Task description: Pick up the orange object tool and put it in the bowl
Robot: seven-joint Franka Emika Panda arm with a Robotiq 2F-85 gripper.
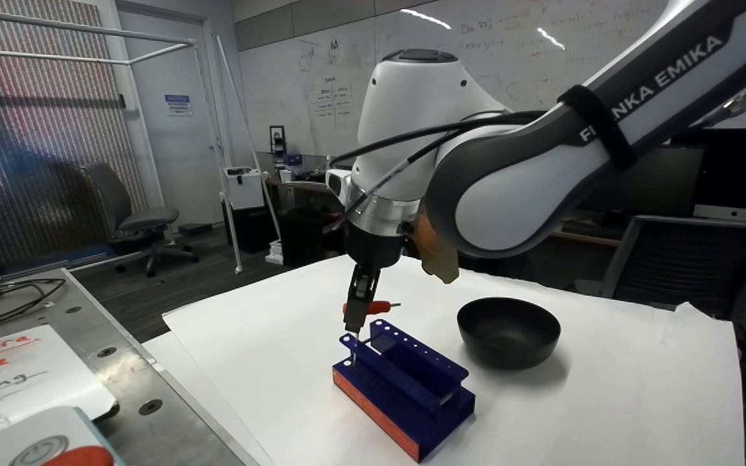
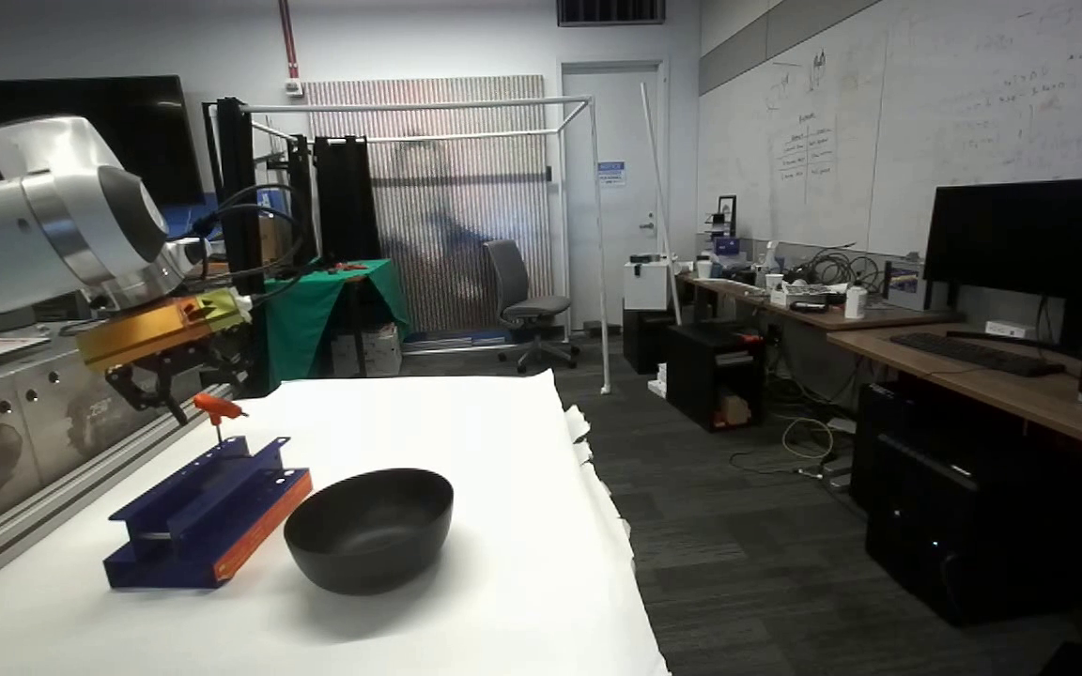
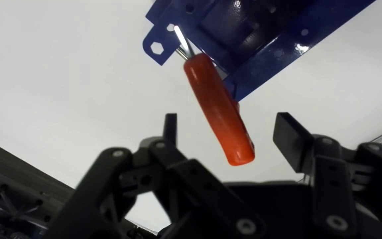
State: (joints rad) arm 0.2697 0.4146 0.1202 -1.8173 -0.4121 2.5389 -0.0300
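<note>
The orange object tool [image 3: 217, 109] stands upright at one end of the dark blue rack, its slim metal shaft running down into it. Its orange handle lies crosswise on top, as both exterior views show [image 1: 379, 307] [image 2: 217, 407]. My gripper [image 3: 230, 136] is open around the handle's near end, and the wrist view leaves a visible gap on either side of it. In an exterior view, a dark finger partly covers the handle. The black bowl [image 1: 509, 349] rests on the white-covered table beside the rack and looks empty; the wrist view does not include it.
The blue rack [image 1: 386, 395] with its orange-red side strip sits right under the gripper, its raised rails close to the fingers. A metal bench [image 1: 146, 404] borders the white table covering [image 2: 503, 582]. A mesh chair [image 1: 697, 272] stands behind the table.
</note>
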